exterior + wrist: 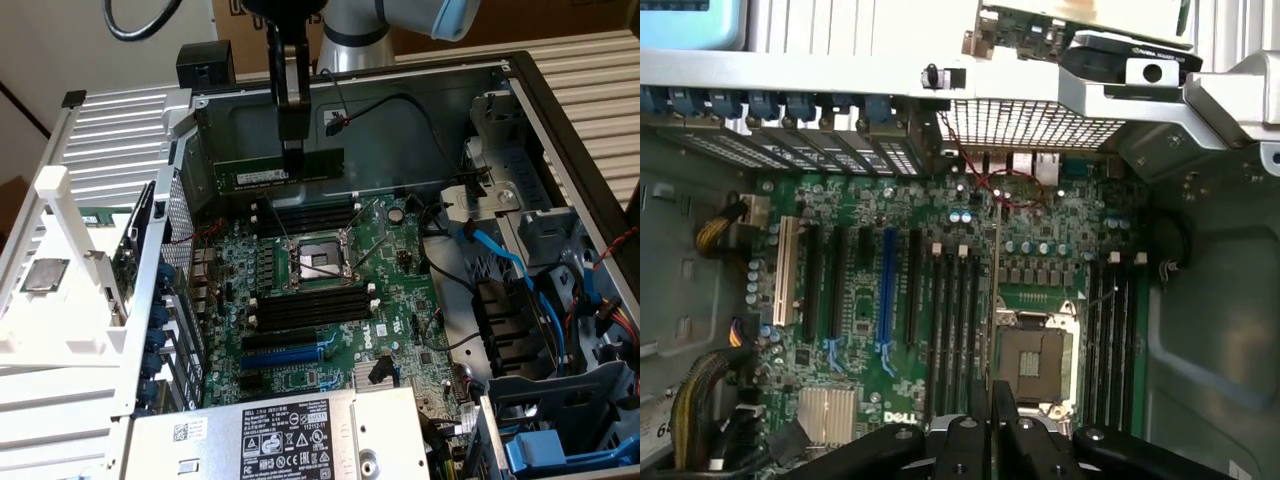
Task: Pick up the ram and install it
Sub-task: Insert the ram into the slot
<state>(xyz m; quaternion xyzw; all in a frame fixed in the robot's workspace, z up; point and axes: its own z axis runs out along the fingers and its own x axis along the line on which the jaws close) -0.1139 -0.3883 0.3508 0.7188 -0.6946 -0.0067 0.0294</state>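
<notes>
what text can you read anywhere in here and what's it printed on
"DELL": white print on the motherboard, by the silver heatsink.
"DELL": top corner of the black power supply label; its fine print is too small.
The white sticker on the ram: too blurred to read.

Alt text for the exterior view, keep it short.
The gripper holds the ram, a green stick, level by its upper edge above the motherboard in an open computer case. Black slots and the CPU socket lie below it.
</notes>
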